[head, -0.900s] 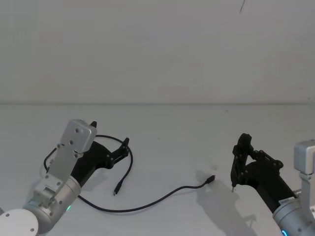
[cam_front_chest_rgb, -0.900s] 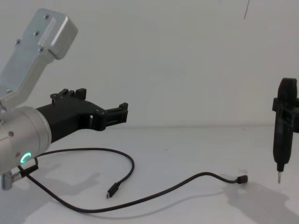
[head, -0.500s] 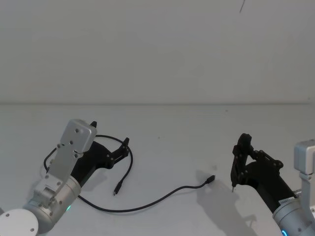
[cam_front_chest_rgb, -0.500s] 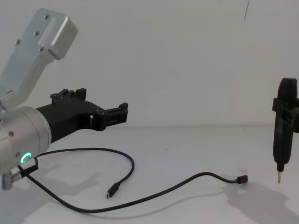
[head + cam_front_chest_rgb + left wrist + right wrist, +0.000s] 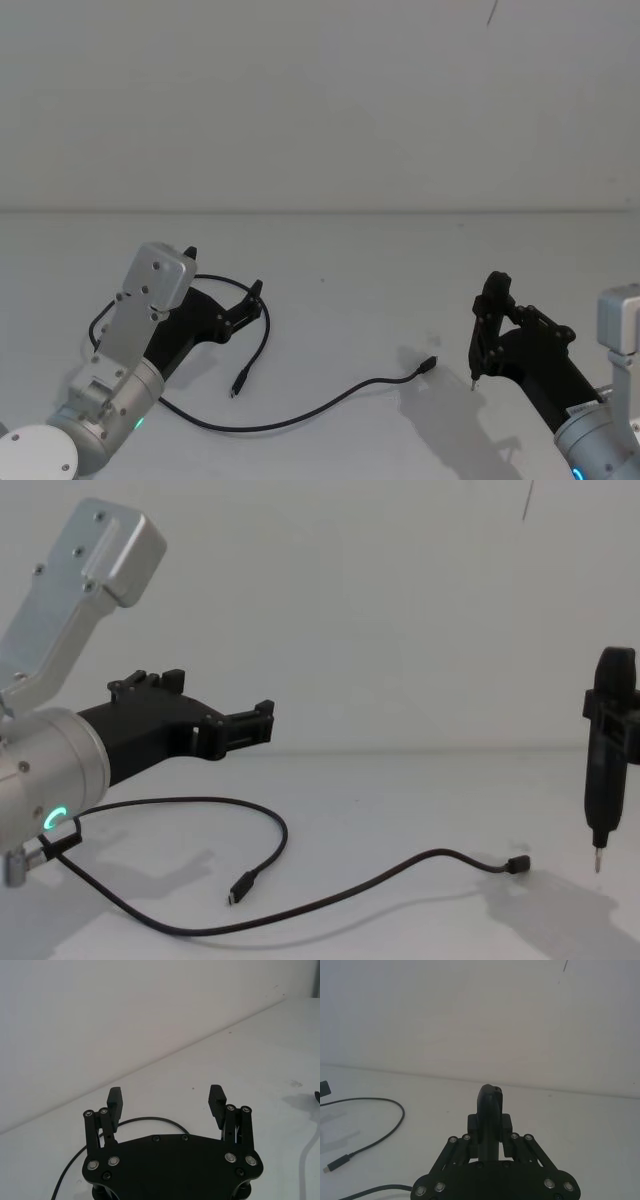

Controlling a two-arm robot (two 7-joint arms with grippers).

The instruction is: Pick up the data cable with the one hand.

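The data cable [image 5: 300, 415] lies slack on the white table, looping back under my left arm. One plug [image 5: 238, 385] rests left of centre, the other plug [image 5: 428, 364] to the right. My left gripper [image 5: 255, 298] hovers open above the cable's loop, clear of the cord; the left wrist view shows its fingers [image 5: 114, 1102] spread with the cable [image 5: 145, 1120] on the table below. In the chest view the left gripper [image 5: 265, 725] is well above the cable [image 5: 330, 900]. My right gripper [image 5: 497, 325] is shut on a slim black pin-tipped tool [image 5: 605, 760], right of the far plug.
A plain white tabletop [image 5: 350, 260] meets a white wall behind. The tool's pin tip [image 5: 597, 863] hangs just above the table, a short way right of the cable's right plug [image 5: 518, 864].
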